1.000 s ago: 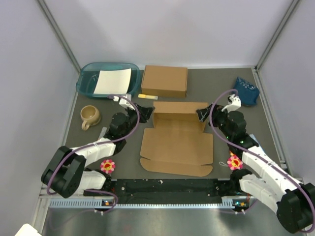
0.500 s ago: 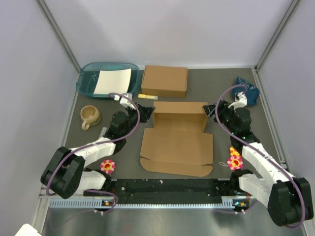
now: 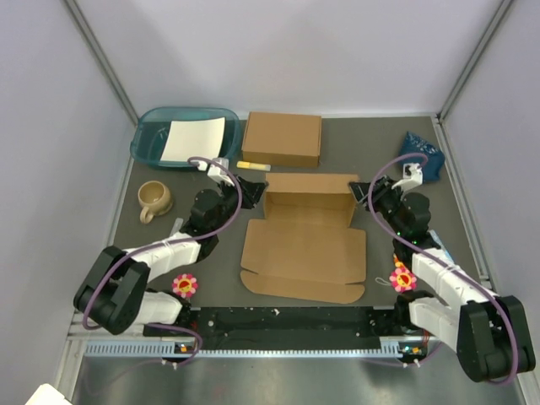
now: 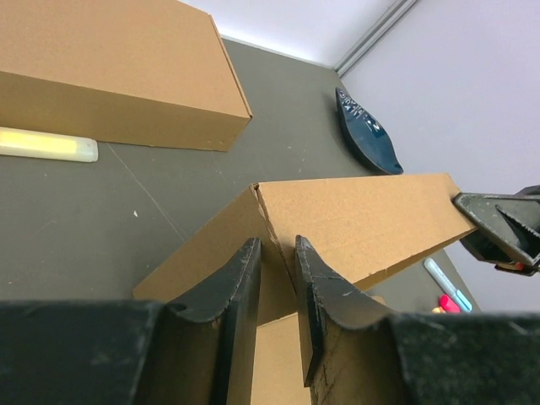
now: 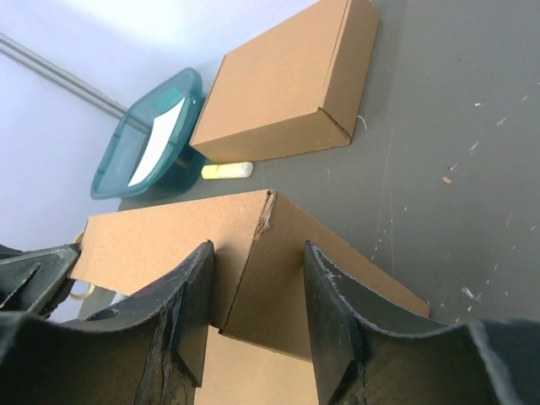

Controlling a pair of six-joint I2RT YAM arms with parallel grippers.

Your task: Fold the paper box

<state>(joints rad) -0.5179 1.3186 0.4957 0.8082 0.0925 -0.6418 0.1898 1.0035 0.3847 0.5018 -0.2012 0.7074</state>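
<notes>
1. Left end effector [image 4: 277, 245]: fingers pinched together on the paper box [image 3: 304, 245], at the left corner of its raised back wall;
2. Right end effector [image 5: 258, 249]: fingers apart, astride that wall's right corner;
3. Paper box: lies on the surface [image 3: 380, 152], back wall upright, front panel flat toward the arms; closed brown box [image 3: 282, 139] just behind it.
</notes>
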